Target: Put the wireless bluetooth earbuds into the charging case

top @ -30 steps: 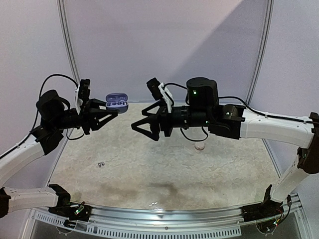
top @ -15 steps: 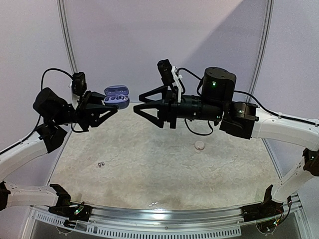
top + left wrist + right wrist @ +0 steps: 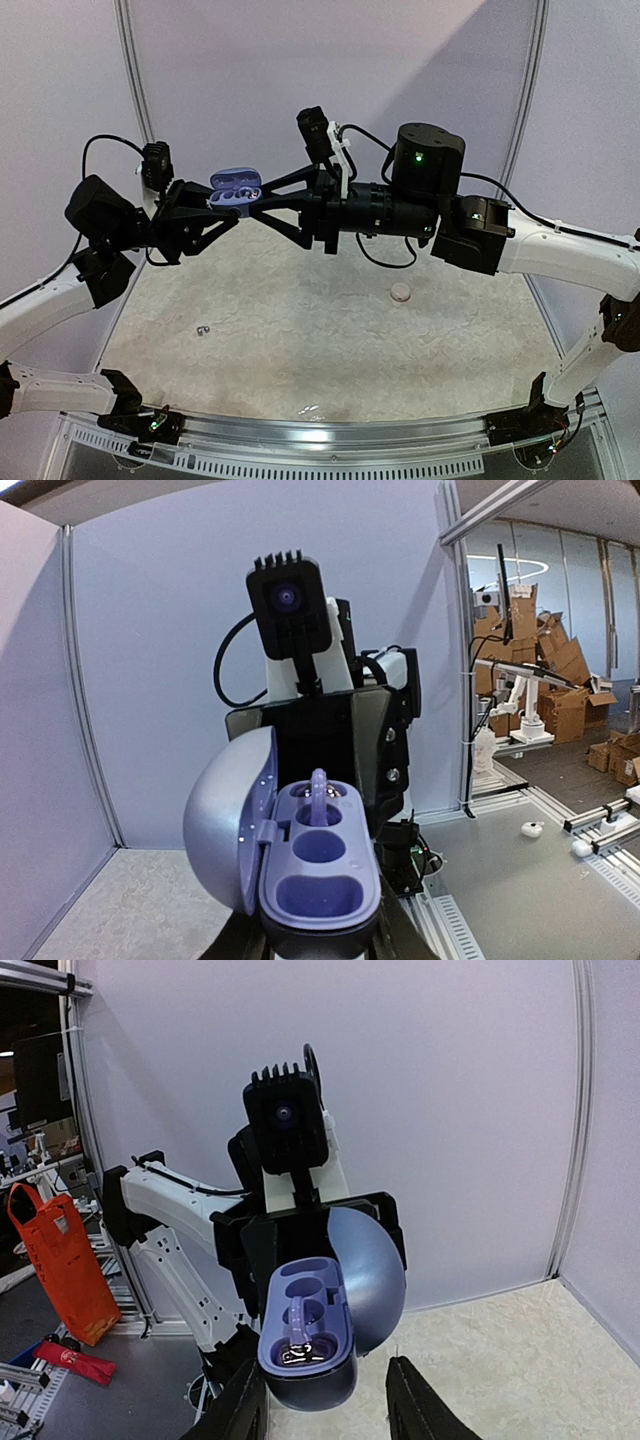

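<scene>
Earbud (image 3: 203,330) on tbl (image 3: 300,345): top cam only.

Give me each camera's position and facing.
Top external: fixed above and behind the bases, looking over the table; shows left arm, right arm, left pincer holding the charging case, right pincer at it.
Left wrist: faces the right arm's camera; left fingers barely show at bottom.
Right wrist: faces the left arm's camera; right fingers at bottom.
Shared: both wrist views see the open charging case between them.
</scene>
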Robot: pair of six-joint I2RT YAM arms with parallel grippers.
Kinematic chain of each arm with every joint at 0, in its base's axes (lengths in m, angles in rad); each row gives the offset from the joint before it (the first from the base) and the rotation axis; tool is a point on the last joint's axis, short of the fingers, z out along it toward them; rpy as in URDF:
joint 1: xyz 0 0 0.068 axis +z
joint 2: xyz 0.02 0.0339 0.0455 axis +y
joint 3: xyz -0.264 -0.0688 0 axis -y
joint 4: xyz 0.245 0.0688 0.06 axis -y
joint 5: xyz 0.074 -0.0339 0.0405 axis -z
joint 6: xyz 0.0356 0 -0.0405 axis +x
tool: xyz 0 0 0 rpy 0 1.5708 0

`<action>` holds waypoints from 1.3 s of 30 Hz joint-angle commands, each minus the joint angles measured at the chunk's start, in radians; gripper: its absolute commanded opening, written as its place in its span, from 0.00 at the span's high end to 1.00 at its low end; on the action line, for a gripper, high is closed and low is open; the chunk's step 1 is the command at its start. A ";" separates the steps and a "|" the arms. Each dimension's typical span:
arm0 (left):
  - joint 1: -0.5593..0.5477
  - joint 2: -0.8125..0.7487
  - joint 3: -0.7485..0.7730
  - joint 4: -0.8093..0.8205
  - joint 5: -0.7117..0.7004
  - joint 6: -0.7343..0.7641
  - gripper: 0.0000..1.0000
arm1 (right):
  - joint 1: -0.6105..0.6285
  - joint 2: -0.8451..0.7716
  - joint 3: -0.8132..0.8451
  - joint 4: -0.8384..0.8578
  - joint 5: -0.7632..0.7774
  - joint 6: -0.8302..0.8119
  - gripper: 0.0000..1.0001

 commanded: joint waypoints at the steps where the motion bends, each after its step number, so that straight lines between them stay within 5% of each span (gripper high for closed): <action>1: -0.020 -0.002 0.022 0.008 -0.031 0.015 1.00 | 0.010 0.026 0.033 -0.054 0.018 0.008 0.60; 13: -0.031 -0.003 0.022 -0.010 -0.044 0.032 1.00 | 0.023 0.042 0.048 -0.045 0.003 0.002 0.72; 27: -0.032 -0.003 0.016 -0.023 -0.051 0.034 1.00 | 0.029 0.049 0.068 -0.047 -0.012 -0.006 0.65; 39: -0.031 -0.001 0.013 -0.032 -0.057 0.032 1.00 | 0.028 0.067 0.088 -0.070 -0.058 -0.018 0.88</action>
